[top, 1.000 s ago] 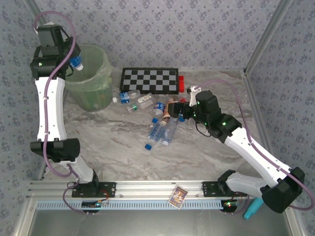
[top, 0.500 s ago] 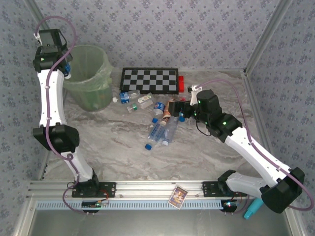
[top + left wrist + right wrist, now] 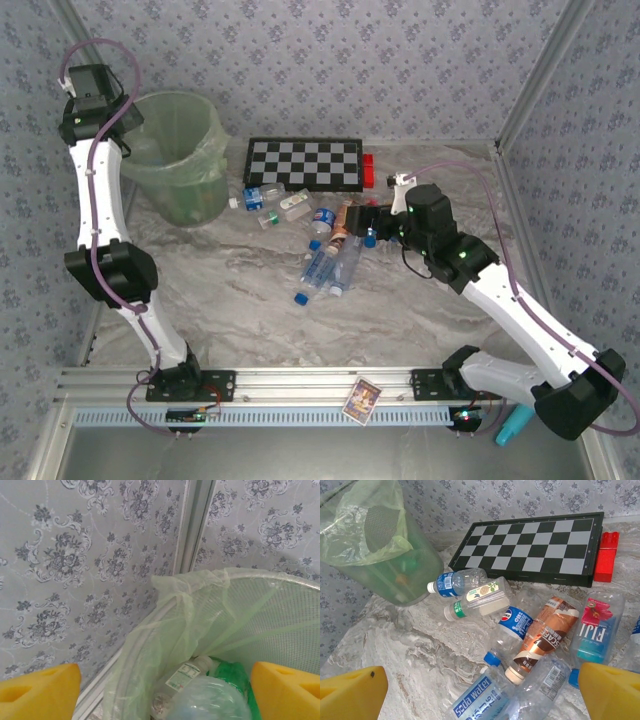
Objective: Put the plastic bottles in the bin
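Bin point(image 3: 180, 195) set on marbled table point(image 3: 230, 300), backed by patterned wallpaper point(image 3: 350, 60). Plastic bottles point(image 3: 480, 597) scattered beside bin. Left gripper point(image 3: 160, 695) spread wide over bin; right gripper point(image 3: 480, 690) wide.

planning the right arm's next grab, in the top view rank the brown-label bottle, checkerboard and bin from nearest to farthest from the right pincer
1. Brown-label bottle, mid-table, just beside the right pincer.
2. Checkerboard, farther back, by the rear wall.
3. Bin, far off at the back left.

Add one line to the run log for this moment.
left gripper: open above bin | bottles inside | right gripper: open over bottle pile by checkerboard
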